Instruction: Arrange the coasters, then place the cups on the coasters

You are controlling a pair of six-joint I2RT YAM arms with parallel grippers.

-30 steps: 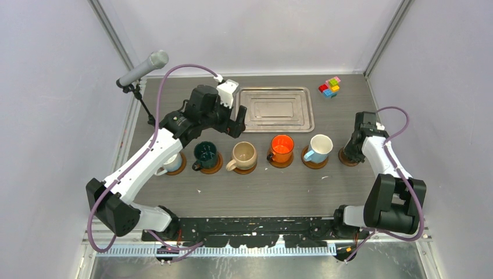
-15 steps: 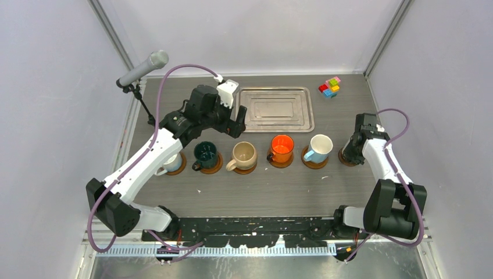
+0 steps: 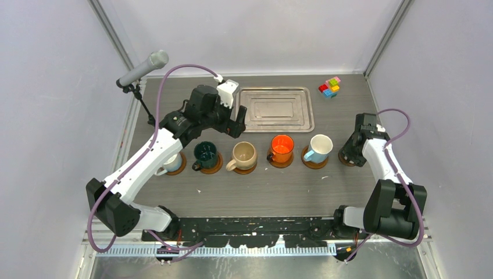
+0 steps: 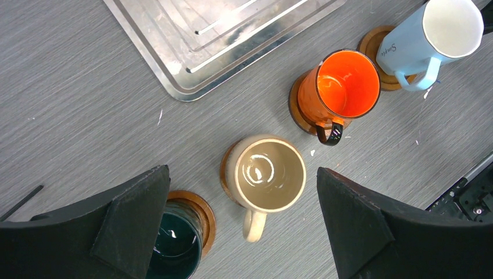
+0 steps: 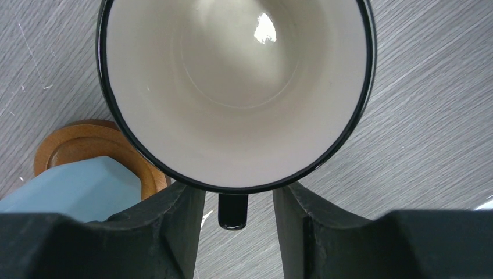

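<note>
Looking down from above, we count five mugs in a row across the tabletop (image 3: 261, 186), each on one of the round wooden coasters (image 3: 218, 168). They are a whitish mug (image 3: 171, 163), a dark green mug (image 3: 205, 152), a beige mug (image 3: 244, 154), an orange mug (image 3: 282, 145) and a light blue mug (image 3: 320, 145).

The left end effector (image 3: 237, 123) hangs between the dark green mug and the silver tray (image 3: 277, 108). Its own camera shows it spread wide and holding nothing, with the beige mug directly below.

From above, the right end effector (image 3: 347, 154) covers the row's right end. Only its wrist camera reveals a sixth, black-rimmed mug (image 5: 235, 87), upright and cream inside. Its black handle (image 5: 232, 216) sits between the fingers (image 5: 174, 232) with a thin gap on each side, so they are narrowly parted and not gripping. We cannot tell there whether a coaster lies beneath it.
</note>
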